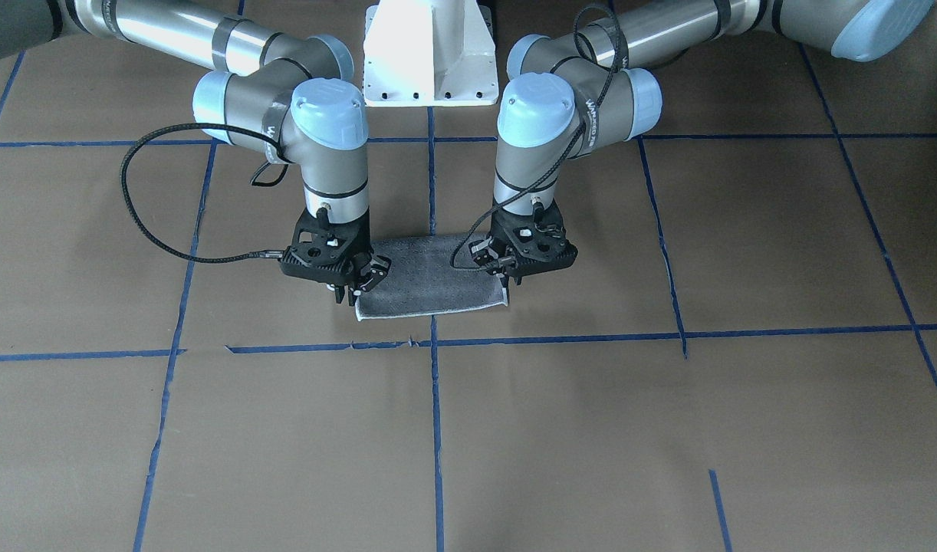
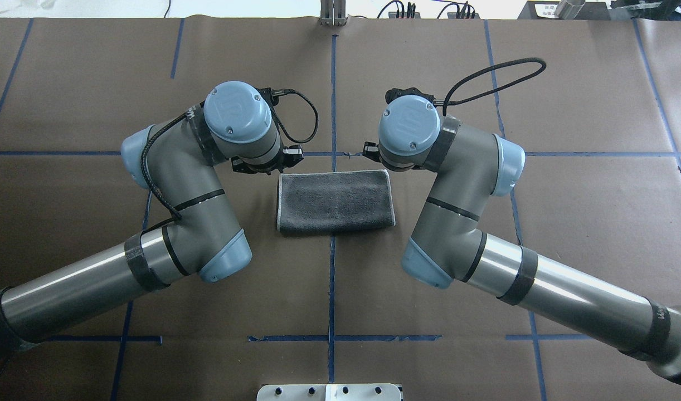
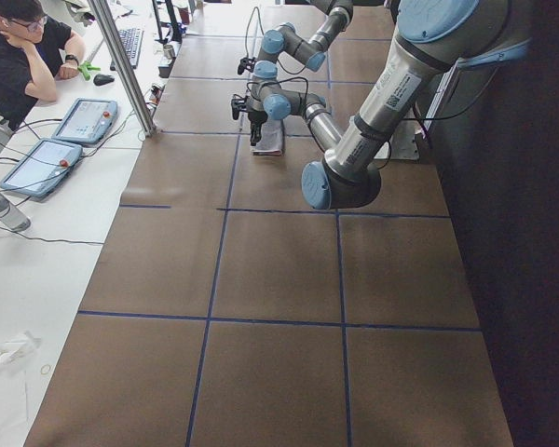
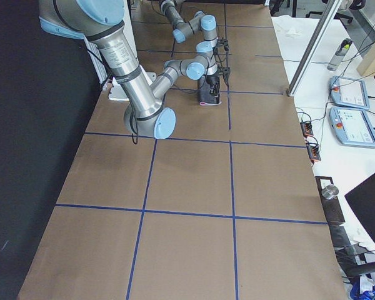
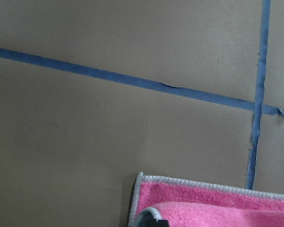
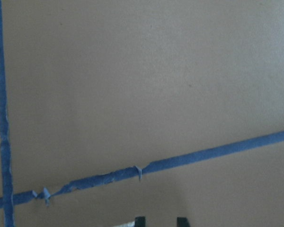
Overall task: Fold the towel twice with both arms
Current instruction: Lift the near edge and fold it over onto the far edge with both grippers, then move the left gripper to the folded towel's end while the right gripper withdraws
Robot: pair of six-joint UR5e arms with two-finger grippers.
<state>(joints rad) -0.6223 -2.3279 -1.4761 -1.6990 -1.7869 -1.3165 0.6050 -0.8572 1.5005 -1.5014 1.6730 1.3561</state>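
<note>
Lying folded, grey side up, near the middle of the desk [image 2: 569,223], the towel [image 2: 335,200] is resting flat. Seen from overhead, the left claw [image 1: 505,282] is hanging above its 10 o'clock corner — the right claw [image 1: 355,287] is hanging, fingers apart, at the 2 o'clock corner.

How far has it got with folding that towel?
One fold looks done: the towel lies as a grey rectangle, pink inside. The left claw and right claw sit at its two open-edge corners. The right looks slightly open, the left unclear. The second fold is left.
</note>
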